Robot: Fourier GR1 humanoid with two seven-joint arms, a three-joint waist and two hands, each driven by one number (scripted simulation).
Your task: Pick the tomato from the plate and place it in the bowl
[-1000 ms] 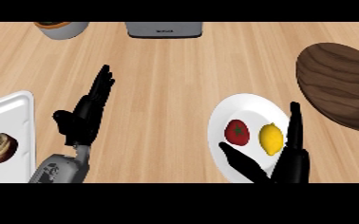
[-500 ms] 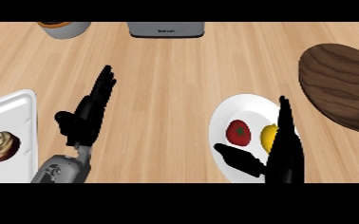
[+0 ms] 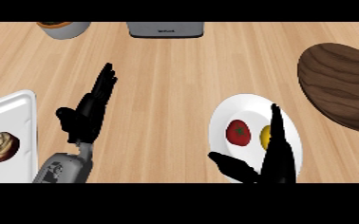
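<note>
Reaching over the white plate, the right hand has straight fingers and its thumb spread wide, holding nothing. The red tomato lies on that plate beside a yellow fruit, part hidden. The dark wooden bowl sits just right. The left hand rests open, near a white tray. A grey appliance bears unreadable writing.

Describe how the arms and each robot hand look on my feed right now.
Both are matte black with slim fingers and a thumb: left robot hand, right robot hand. The left forearm is a grey casing with small dark details. The right forearm is out of view.
</note>
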